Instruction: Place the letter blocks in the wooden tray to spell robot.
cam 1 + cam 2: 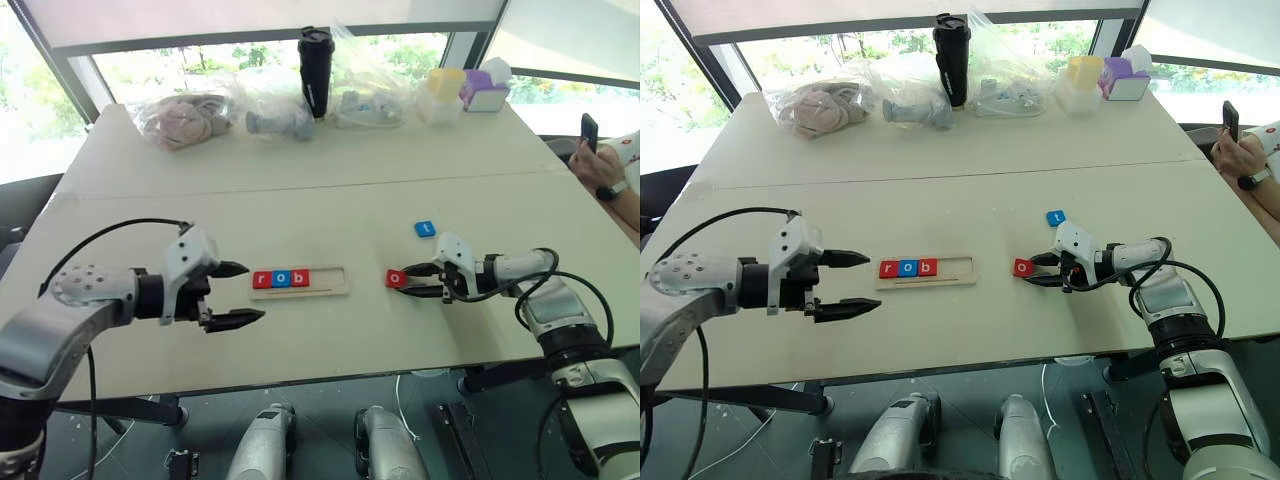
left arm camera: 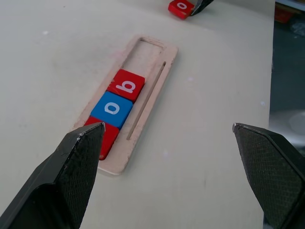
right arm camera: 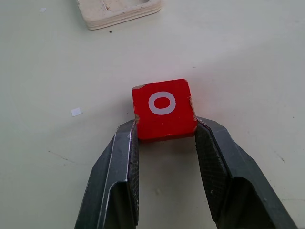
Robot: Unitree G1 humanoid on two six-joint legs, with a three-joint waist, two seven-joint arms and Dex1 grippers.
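- Near the middle of the left eye frame, on the pale tabletop (image 1: 330,200), lies the long, shallow tray of pale wood (image 1: 335,281) with a thin raised rim.
- Three small flat square letter tiles sit side by side at its left end: a red "r" (image 1: 262,280), a blue "o" (image 1: 281,279) and a red "b" (image 1: 300,278). So "rob" is spelled, and the right-hand part of the tray is bare.
- Two tiles are left, by my reading. The red square "o" tile (image 3: 164,109) rests on the table right of the tray, apart from it.
- The right gripper (image 3: 167,136) has its two black fingers clamped on that tile's near edges; whether it has lifted off the table I cannot tell.
- The blue square "t" tile (image 1: 425,229) lies alone on the table, just above and right of the red "o" in the frame.
- The left gripper (image 1: 236,294) hovers just left of the tray, fingers wide apart and holding nothing.
- Hard to make out: in the left wrist frame one finger (image 2: 78,157) covers most of the "r" tile.
- Along the upper edge, the contents of the clear plastic bags (image 1: 185,118) are unclear; a person's arm (image 1: 610,180) is cut off at the right edge.
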